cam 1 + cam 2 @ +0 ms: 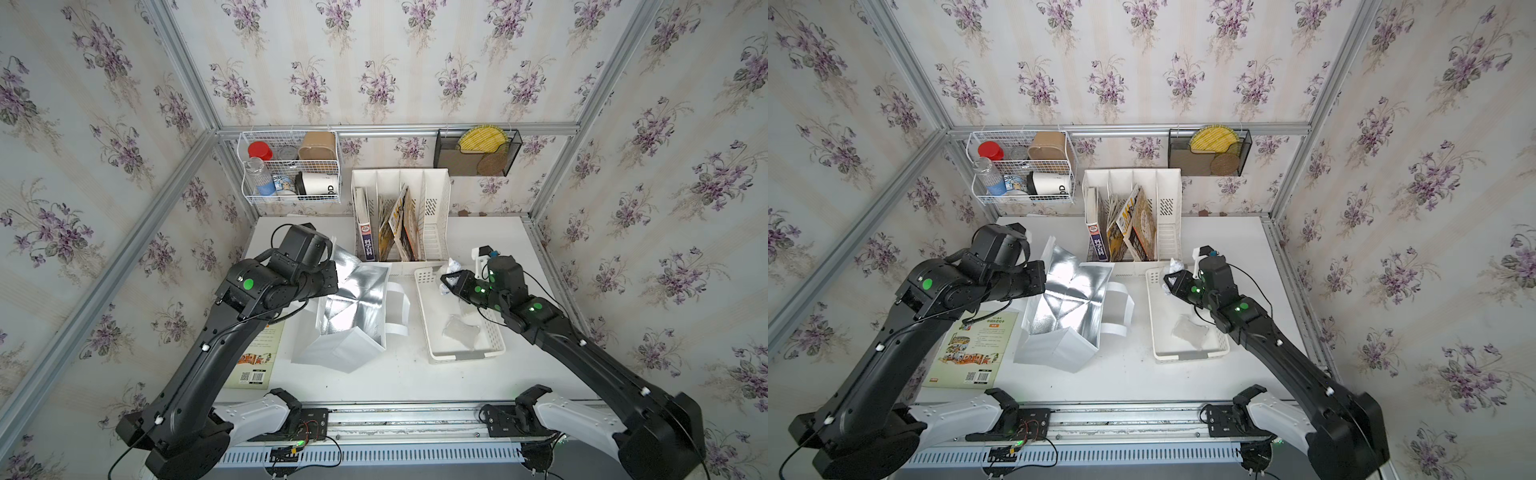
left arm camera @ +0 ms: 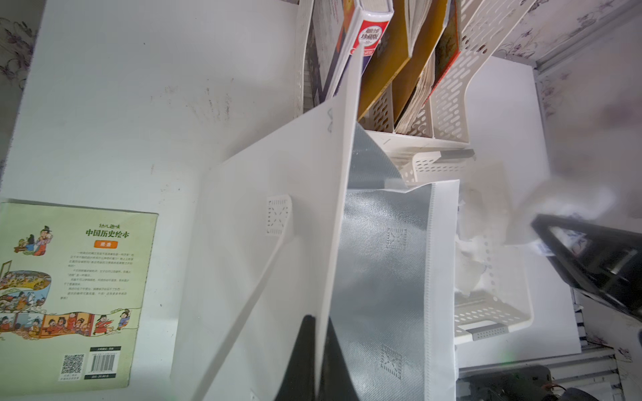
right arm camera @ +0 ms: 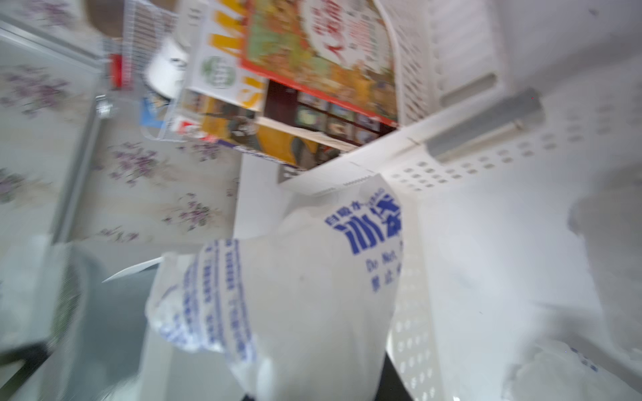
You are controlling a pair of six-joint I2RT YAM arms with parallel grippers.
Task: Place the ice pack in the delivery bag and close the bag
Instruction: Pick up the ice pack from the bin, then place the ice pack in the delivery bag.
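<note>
The delivery bag [image 1: 345, 345] sits on the tabletop [image 1: 395, 378] left of centre, between a picture book [image 1: 971, 349] lying flat near the left edge and a white perforated basket [image 1: 444, 356] to the right. Its mouth gapes upward, and both top views show the crinkled silver lining [image 1: 353, 299]. One strap handle [image 1: 397, 309] lies spread on the tabletop towards the basket. The left gripper [image 2: 320, 321] is clamped on the bag's left wall. In the left wrist view its dark fingers [image 2: 302, 350] sit one on each side of the white panel, pinched together with the panel between them. The right gripper [image 1: 449, 280] is over the far end of the basket, at the corner nearest the bag, with its jaws closed on the ice pack [image 3: 305, 284]. This is a white pouch with blue print that fills the middle of the blurred right wrist view. In a top view its crumpled white ends poke out on either side of the fingers. The ice pack is apart from the bag and just beside the bag's right wall. A second, clear pouch [image 1: 461, 330] lies on the basket floor nearer the front. A white file holder [image 1: 434, 216] with books stands at the far edge, just behind the bag and the basket.
</note>
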